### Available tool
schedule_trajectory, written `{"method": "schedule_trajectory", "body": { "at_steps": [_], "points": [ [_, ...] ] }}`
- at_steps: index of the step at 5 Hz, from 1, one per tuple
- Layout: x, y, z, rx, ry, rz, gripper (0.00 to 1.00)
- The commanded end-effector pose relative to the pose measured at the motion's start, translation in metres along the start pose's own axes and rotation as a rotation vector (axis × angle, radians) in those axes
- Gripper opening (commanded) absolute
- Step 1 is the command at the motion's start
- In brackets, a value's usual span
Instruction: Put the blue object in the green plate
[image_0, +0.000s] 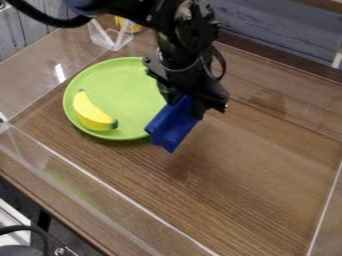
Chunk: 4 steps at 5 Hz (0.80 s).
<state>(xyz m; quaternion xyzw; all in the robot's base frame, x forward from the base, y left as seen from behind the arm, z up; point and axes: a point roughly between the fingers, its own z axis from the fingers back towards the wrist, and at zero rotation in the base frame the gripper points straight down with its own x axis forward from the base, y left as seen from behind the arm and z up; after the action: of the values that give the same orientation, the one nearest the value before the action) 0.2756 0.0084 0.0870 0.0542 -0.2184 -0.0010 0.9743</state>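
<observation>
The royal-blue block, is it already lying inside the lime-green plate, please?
No, the royal-blue block hangs from the end effector at the round lime-green plate's right rim, over the wooden table.

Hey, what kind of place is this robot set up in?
Probably a lab test bench: a wooden table boxed in by clear plastic walls, a toy-like banana on a green plate, and a gripper holding a blue block.
</observation>
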Motion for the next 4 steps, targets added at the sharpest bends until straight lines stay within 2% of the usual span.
{"method": "schedule_trajectory", "body": {
  "at_steps": [1, 3, 4],
  "points": [
    [0.012, 0.005, 0.004, 0.005, -0.037, 0.016, 0.0],
    [0.018, 0.019, 0.032, -0.016, -0.084, -0.007, 0.0],
    [0.019, 0.037, 0.051, -0.029, -0.106, -0.033, 0.0]
  ]
}}
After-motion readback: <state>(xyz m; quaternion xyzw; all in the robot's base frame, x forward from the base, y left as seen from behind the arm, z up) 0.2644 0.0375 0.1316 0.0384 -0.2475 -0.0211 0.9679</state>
